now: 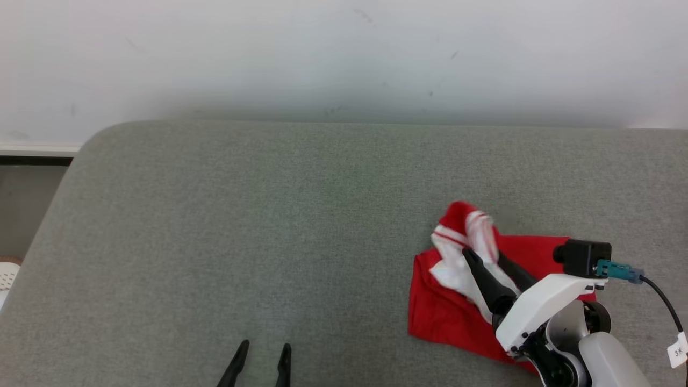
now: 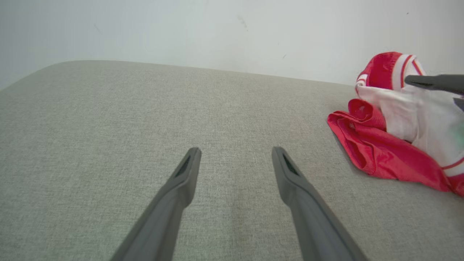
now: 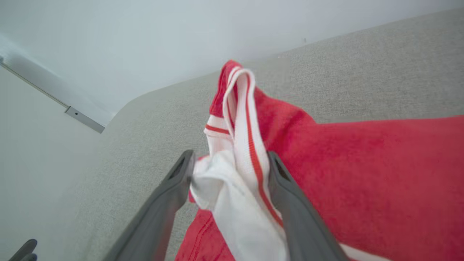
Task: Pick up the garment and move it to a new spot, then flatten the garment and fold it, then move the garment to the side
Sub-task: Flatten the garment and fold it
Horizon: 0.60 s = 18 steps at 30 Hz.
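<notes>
The garment [image 1: 438,314] is red with a white, red-striped panel, and it lies crumpled on the right part of the grey fabric surface [image 1: 269,215]. One bunched end stands up from the heap. My right gripper [image 1: 484,253] is over it, open, and the white fabric [image 3: 232,188] hangs loose between its spread fingers. My left gripper [image 1: 265,345] is open and holds nothing at the near edge, well left of the garment [image 2: 377,156]. A fingertip [image 2: 435,81] of the right gripper also shows in the left wrist view.
A pale wall [image 1: 344,54] runs behind the surface. The surface's rounded left edge [image 1: 59,183] drops to the floor, where a white perforated object [image 1: 8,274] sits. A black cable with a tag [image 1: 678,349] hangs at the right arm.
</notes>
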Tool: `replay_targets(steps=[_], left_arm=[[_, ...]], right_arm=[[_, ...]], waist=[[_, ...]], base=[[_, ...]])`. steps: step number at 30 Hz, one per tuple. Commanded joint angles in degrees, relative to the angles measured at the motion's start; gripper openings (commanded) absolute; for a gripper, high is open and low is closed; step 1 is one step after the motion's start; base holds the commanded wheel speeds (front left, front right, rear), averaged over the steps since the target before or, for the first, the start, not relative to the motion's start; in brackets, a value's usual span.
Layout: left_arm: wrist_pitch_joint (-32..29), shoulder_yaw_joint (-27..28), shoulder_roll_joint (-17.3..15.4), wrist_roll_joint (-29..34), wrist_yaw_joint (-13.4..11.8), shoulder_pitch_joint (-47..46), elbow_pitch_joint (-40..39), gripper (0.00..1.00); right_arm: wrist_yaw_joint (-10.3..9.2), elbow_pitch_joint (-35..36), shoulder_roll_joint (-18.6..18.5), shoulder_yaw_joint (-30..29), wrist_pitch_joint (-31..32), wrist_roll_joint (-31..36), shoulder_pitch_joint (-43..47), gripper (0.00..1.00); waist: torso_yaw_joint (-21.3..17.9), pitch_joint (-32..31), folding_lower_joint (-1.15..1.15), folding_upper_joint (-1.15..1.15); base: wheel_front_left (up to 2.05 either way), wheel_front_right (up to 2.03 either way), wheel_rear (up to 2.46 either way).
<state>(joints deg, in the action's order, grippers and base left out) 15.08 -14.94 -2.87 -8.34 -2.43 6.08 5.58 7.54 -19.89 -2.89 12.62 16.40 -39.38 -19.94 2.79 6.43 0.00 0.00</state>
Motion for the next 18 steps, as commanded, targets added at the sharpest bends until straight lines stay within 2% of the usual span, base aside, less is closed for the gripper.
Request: replay_targets(steps=[1, 7, 12, 18], left_arm=[[0.08, 0.27, -0.14, 0.5, 0.14, 0.15, 0.21, 1.0], [0.08, 1.23, -0.13, 0.92, 0.0, 1.23, 0.09, 1.0], [0.08, 2.53, -0.16, 1.18, -0.17, 2.06, -0.51, 1.0], [0.08, 4.21, -0.24, 1.56, -0.31, 3.44, -1.19, 1.0]], right_arm=[[-0.13, 0.59, -0.08, 0.38, -1.33, -1.55, -0.55, 1.0], [-0.13, 4.82, -0.08, -0.23, -6.1, -3.87, 1.34, 1.0], [-0.13, 10.99, -0.74, -4.88, -8.98, 1.45, 5.36, 1.0], [-0.13, 15.74, -3.62, -10.97, -11.32, 9.06, 12.09, 1.0]], waist=[[-0.23, -0.27, 0.0, 0.0], [-1.08, -1.62, 0.0, 0.0], [-1.91, -3.06, 0.0, 0.0], [-3.55, -5.1, 0.0, 0.0]], base=[[0.0, 0.0, 0.0], [0.0, 0.0, 0.0], [0.0, 0.0, 0.0], [0.0, 0.0, 0.0]])
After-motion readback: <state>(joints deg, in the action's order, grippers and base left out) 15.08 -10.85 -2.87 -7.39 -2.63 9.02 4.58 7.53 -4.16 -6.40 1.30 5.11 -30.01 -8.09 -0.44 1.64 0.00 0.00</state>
